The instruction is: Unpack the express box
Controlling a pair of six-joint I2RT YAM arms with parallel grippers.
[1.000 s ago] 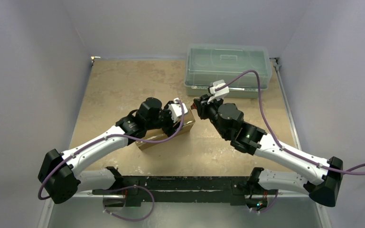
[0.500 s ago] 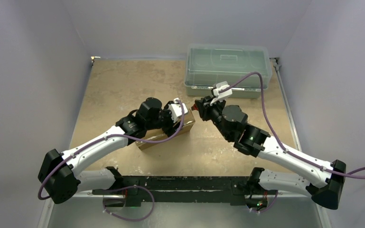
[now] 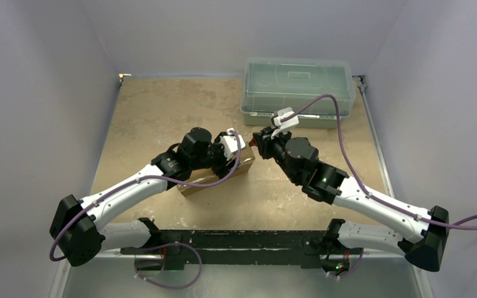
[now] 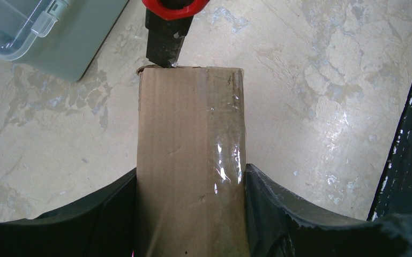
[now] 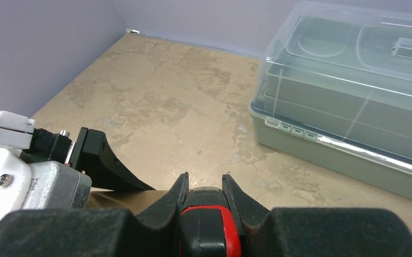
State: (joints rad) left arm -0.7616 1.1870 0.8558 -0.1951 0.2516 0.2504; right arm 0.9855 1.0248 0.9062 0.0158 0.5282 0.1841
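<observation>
The express box (image 4: 190, 150), brown cardboard with a strip of clear tape along its top, is held up above the table, and my left gripper (image 4: 190, 170) is shut on its two long sides. In the top view the box (image 3: 195, 185) shows under the left wrist, near the table's middle. My right gripper (image 5: 204, 179) is shut on a red and black cutter (image 5: 209, 219). The cutter's black tip (image 4: 163, 51) touches the far left corner of the box's end, seen in the left wrist view. From above, the right gripper (image 3: 259, 141) sits just right of the box's far end.
A translucent grey-green lidded plastic bin (image 3: 298, 90) stands at the back right, close behind the right gripper; its latch corner (image 4: 43, 24) shows in the left wrist view. Purple walls enclose the table on three sides. A black rail (image 3: 236, 239) runs along the near edge.
The right arm has shifted slightly left, bringing the cutter closer against the box's end. The left arm and the box have not moved.
</observation>
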